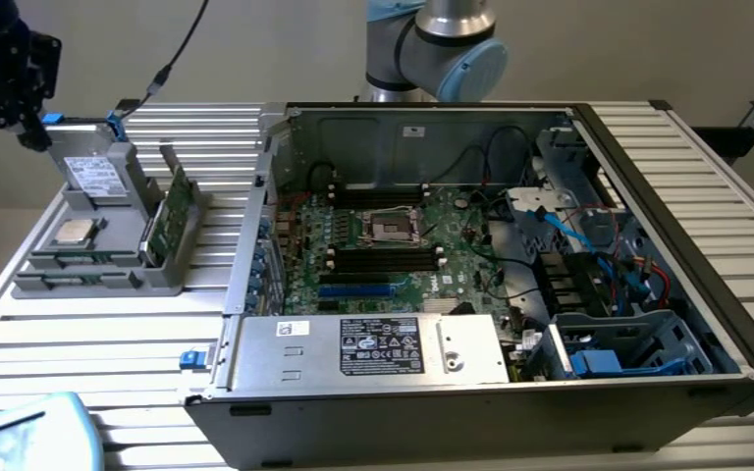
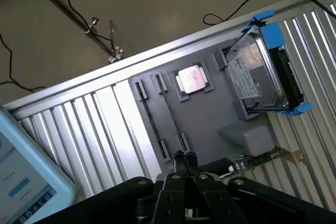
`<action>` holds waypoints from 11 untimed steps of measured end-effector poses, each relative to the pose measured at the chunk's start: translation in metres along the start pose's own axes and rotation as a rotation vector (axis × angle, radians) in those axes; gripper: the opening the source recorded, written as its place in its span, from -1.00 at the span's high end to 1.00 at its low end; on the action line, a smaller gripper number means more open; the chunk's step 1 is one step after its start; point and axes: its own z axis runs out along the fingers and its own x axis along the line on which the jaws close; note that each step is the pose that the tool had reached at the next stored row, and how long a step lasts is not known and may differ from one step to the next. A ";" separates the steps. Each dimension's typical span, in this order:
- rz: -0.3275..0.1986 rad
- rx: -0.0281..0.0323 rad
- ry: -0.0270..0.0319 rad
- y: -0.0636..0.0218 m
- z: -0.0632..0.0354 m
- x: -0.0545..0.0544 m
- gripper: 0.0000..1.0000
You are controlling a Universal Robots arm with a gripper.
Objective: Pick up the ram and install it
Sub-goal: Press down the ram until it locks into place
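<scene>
One gripper [image 2: 182, 161] (fingers [image 2: 190, 158] together), one processor [image 2: 191, 78].

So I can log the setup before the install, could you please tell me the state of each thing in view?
Claw: shut, above the gray holder.
Ram: standing on edge in the holder, not gripped.
Processor: lying flat in its recess.
Hard drive: propped upright in the holder, blue rails on.
Computer case: open, side panel off.
</scene>
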 end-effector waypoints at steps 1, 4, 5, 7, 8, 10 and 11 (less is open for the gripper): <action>-0.017 -0.0003 0.0022 -0.0001 0.0004 0.000 0.79; -0.072 -0.0015 0.0094 -0.0002 0.0015 0.000 0.79; -0.090 -0.0019 0.0118 -0.0002 0.0019 0.000 0.79; -0.127 -0.0028 0.0168 -0.0003 0.0027 0.000 0.79; -0.145 -0.0033 0.0192 -0.0004 0.0031 0.000 0.79; -0.181 -0.0043 0.0240 -0.0005 0.0038 0.000 0.79; -0.199 -0.0047 0.0263 -0.0005 0.0042 0.000 0.79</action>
